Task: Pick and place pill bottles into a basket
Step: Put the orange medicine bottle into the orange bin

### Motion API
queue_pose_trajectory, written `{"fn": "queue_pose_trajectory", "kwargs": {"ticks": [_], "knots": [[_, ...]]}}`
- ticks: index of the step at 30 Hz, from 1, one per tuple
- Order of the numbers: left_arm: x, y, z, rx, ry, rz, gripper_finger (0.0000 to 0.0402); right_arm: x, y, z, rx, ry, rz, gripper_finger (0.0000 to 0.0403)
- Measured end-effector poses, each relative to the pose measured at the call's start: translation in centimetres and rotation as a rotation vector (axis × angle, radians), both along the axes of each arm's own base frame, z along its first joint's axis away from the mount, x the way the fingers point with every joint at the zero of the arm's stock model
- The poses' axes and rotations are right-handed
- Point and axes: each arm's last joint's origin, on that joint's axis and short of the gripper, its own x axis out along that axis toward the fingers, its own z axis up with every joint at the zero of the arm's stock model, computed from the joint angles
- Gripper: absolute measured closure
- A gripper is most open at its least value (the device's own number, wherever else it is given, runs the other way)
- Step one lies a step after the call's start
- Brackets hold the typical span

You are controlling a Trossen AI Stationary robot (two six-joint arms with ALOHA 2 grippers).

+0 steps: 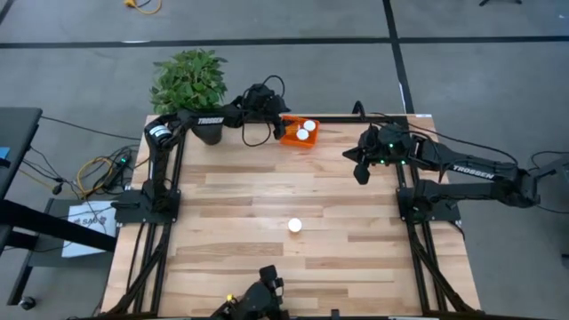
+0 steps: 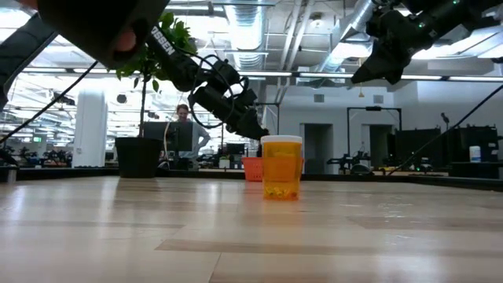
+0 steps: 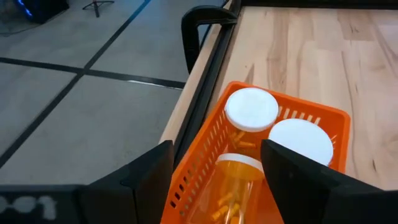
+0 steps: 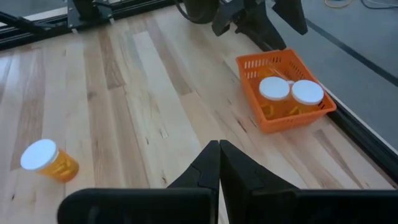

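The orange basket stands at the table's far edge. Two white-capped pill bottles stand upright in it, and a third lies tilted beside them. My left gripper hovers open just above the basket's left end, its fingers either side of the tilted bottle and clear of it. A fourth bottle stands upright on the table's middle, toward the near side; it also shows in the low view. My right gripper is shut and empty, raised above the table to the right of the basket.
A potted plant in a black pot stands at the far left corner, beside my left arm. A black clamp sits on the far edge by the basket. A camera mount is at the near edge. A person stands in the room beyond.
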Motion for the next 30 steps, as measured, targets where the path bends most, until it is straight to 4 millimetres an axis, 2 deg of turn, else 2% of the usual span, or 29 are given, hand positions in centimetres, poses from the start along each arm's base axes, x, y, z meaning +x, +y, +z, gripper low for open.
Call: {"fn": "queue_pose_trajectory", "kwargs": {"ticks": [14,18,23,27,30], "knots": [[0.1,-0.4,-0.3,-0.02,0.025,-0.005,0.0168,-0.1,0.0,-0.2,0.007,0.018,0.0,0.0402],[0.3,-1.4,0.6,-0.018,0.035,-0.031,0.0168,-0.1,0.0,-0.2,0.007,0.018,0.0,0.0402],[0.7,-4.3,3.5,-0.004,0.042,-0.112,0.0168,-0.1,0.0,-0.2,0.008,0.018,0.001,0.0402],[1.2,-8.0,5.4,-0.019,0.077,-0.217,0.0168,-0.1,0.1,-0.2,0.008,0.018,0.001,0.0402],[1.7,-11.0,5.7,-0.055,0.136,-0.291,0.0168,-0.1,0.1,-0.2,0.011,0.026,0.001,0.0402]]}}
